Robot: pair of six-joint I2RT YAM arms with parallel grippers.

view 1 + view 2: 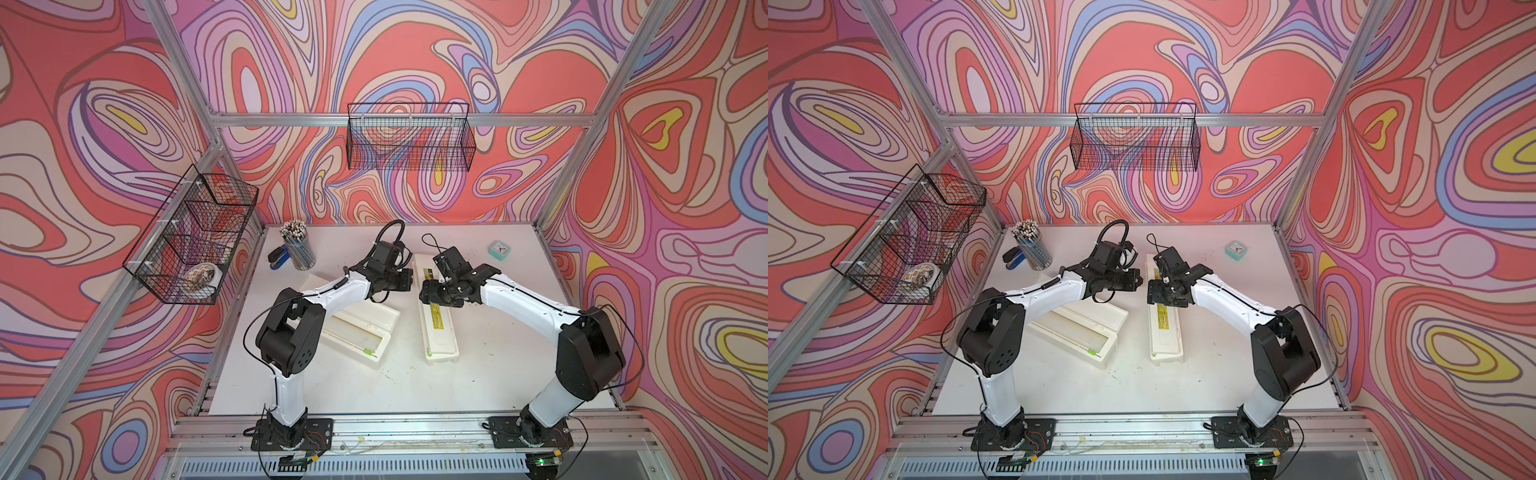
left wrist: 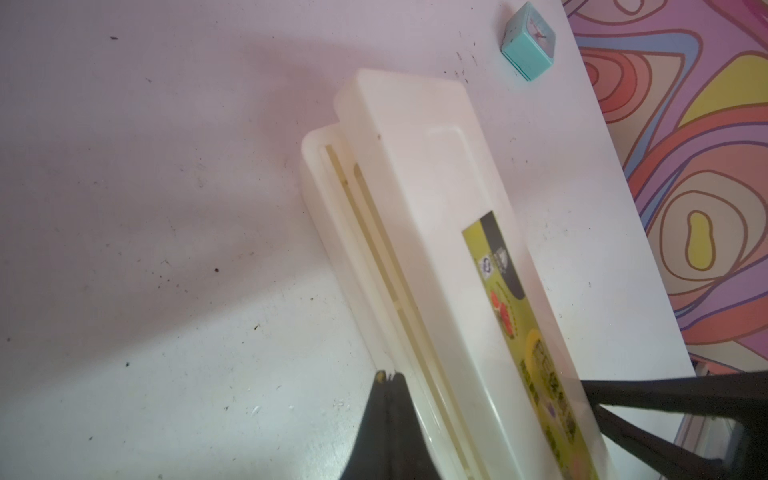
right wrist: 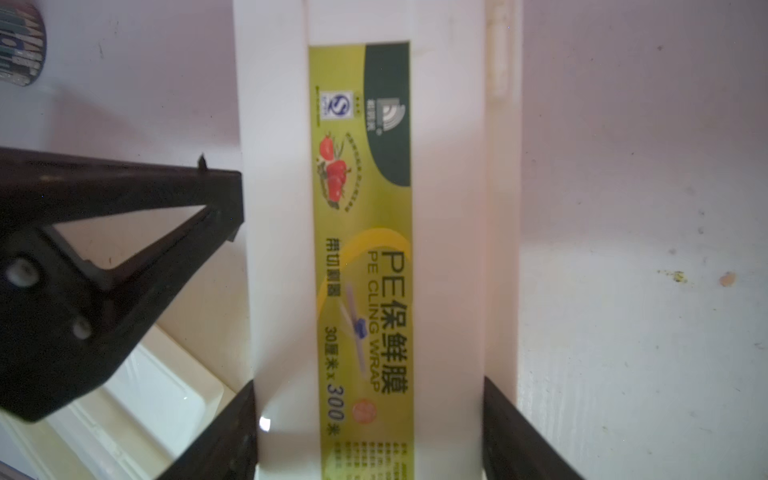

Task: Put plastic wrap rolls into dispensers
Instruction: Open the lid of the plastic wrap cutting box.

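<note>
One table (image 1: 498, 332): white, carries both boxes beneath the two arms.
open dispenser (image 1: 361, 328): back from the left pincer (image 2: 386, 380), under its forearm; lid thrown back, no roll visible in it, likely waiting to be loaded.
labelled dispenser (image 3: 274, 208): lid down, running lengthwise between the fingers of the right pincer (image 3: 370, 384).
right pincer: clamps the box across its width, probably to steady it.
left pincer: fully closed, empty, tip at the box's slotted edge opposite the right pincer; perhaps to press or pry the lid.
rolls: none seen in any view; possibly inside the closed box.
</note>
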